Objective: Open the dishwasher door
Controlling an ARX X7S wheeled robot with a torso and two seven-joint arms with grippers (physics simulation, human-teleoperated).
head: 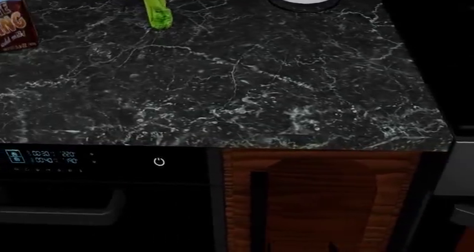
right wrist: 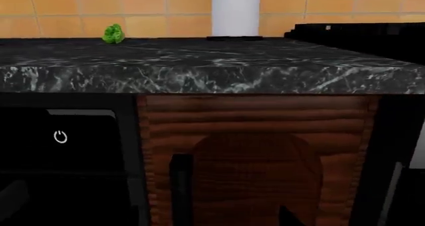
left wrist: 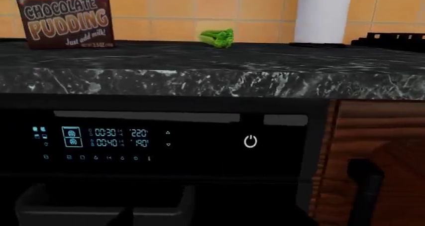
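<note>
Black marble countertop (head: 245, 85), orange tile wall (left wrist: 199, 7) — dishwasher door (left wrist: 199, 151) shut, end effectors unseen

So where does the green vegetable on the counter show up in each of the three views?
Left wrist view: the green vegetable lies on the counter near the tiled wall, between the pudding box and the white cylinder.
Head view: far edge of the counter, top left.
Right wrist view: small, far left on the counter.
Shared landmark: the white power symbol.
</note>
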